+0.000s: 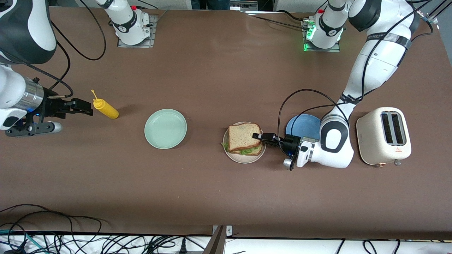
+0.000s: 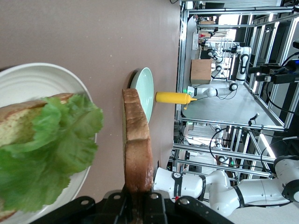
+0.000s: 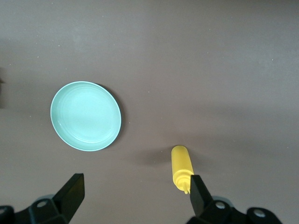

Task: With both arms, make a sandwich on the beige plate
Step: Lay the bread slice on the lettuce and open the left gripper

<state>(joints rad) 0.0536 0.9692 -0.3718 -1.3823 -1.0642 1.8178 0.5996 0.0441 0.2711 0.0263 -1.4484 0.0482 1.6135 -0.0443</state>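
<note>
The beige plate (image 1: 230, 152) stands mid-table, and a bottom bread slice (image 2: 23, 121) lies on it under a ruffled green lettuce leaf (image 1: 247, 151). My left gripper (image 1: 259, 137) is shut on the edge of the top bread slice (image 1: 243, 137) and holds it over the lettuce. In the left wrist view the gripper (image 2: 138, 196) pinches that slice (image 2: 137, 140) edge-on. A gap shows between it and the lettuce (image 2: 51, 149) on the plate (image 2: 37, 79). My right gripper (image 1: 84, 107) is open and empty over the table beside the yellow mustard bottle (image 1: 105, 108). It shows in the right wrist view (image 3: 135, 186).
A mint green plate (image 1: 165, 128) sits between the beige plate and the mustard bottle (image 3: 181, 167). A blue plate (image 1: 303, 126) lies partly under my left arm. A cream toaster (image 1: 384, 135) stands at the left arm's end. Cables run along the table's front edge.
</note>
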